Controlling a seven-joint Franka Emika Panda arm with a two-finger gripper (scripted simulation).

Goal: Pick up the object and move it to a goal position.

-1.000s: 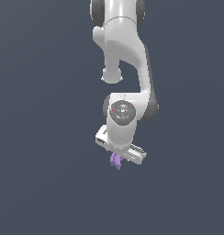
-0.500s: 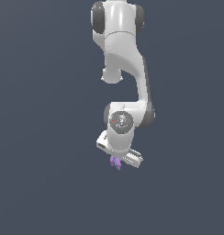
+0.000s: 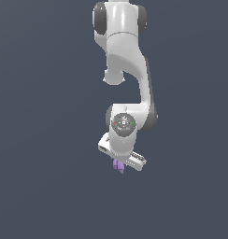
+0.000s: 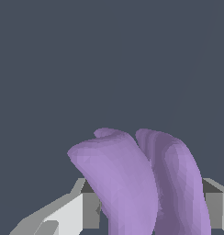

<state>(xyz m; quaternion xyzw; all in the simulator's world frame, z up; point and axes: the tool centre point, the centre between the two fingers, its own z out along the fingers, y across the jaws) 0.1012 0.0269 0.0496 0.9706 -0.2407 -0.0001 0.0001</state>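
Jaws apparently grip purple object [image 4: 146, 183].

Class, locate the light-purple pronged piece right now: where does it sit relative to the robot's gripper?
In the exterior view the purple piece hangs just below the white gripper, low and near centre; the wrist view shows its prongs between the fingers.

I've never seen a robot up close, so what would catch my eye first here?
The tall white robot arm hanging down mid-frame against plain dark grey. At its lower end, the gripper pinches a small purple pronged piece. In the wrist view, its curved purple prongs loom large between the grey fingers.
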